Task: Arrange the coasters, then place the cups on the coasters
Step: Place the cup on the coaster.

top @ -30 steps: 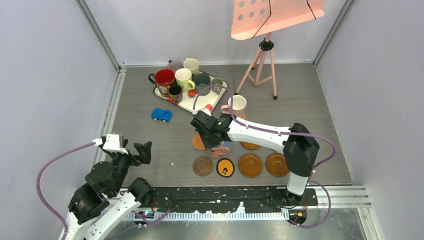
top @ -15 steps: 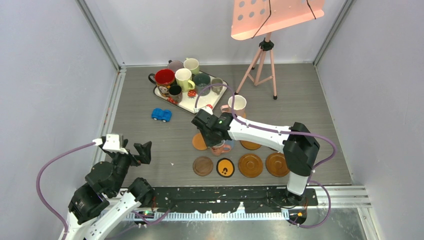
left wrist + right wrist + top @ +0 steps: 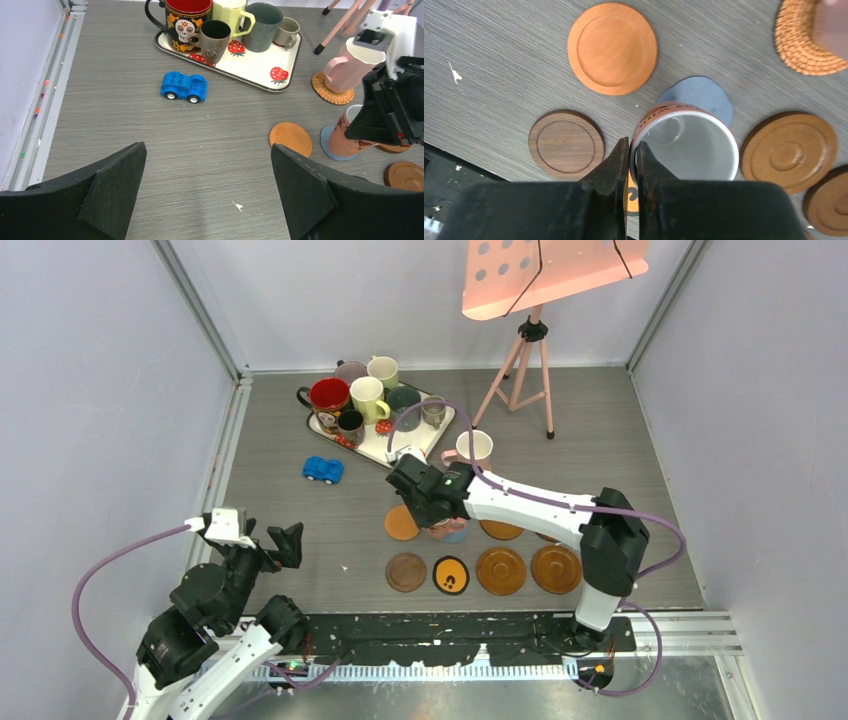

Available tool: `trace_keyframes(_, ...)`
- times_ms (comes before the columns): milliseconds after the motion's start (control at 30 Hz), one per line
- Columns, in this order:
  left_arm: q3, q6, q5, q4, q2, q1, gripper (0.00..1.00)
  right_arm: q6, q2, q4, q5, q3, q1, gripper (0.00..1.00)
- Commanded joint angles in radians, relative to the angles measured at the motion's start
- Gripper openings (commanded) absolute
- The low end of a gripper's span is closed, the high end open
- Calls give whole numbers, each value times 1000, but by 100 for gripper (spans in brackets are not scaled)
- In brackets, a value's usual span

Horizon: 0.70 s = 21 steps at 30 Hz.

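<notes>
Gripping the rim of a cream-and-pink printed mug (image 3: 686, 145), the right gripper (image 3: 633, 150) has its jaws pressed together on the mug wall, one finger inside the cup and one outside. The mug stands upright over a flat blue round coaster (image 3: 698, 95), covering part of it. Whether its base rests fully on the disc cannot be told.

Just beside the blue coaster lies a plain orange round coaster (image 3: 612, 48), bare. Nearer the arm bases, a row holds a dark wood coaster (image 3: 406, 572), a black coaster with an orange centre (image 3: 451, 574) and two glossy brown rimmed coasters (image 3: 501, 570), all bare. Beyond the held mug, a pink cup (image 3: 350, 62) stands on a woven round coaster (image 3: 332, 92).

The white strawberry-print tray (image 3: 255, 65) at the far side carries the remaining cups, among them a dark skull-print mug with a red inside (image 3: 186, 22), a small black cup (image 3: 215, 40) and a teal mug (image 3: 262, 20). A small blue toy car (image 3: 184, 86) sits near the tray.

The left gripper (image 3: 207, 150) hangs over the near left of the table, jaws spread wide, holding nothing.
</notes>
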State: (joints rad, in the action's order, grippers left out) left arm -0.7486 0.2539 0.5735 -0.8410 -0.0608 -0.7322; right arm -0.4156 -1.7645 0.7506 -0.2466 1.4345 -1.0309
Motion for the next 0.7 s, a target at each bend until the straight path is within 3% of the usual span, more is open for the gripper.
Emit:
trace_keyframes(0,0,-1,-9,47,0,-3,99,92,132,-77,-94,-40,3,5)
trace_keyframes(433,2,-2,-3,49,-15,-3,99,87,161,-204,27,-193,82,5)
trace_keyframes(667,5,-4,2,55,-15,-3,100,105,161,-217,0,-211,89,5)
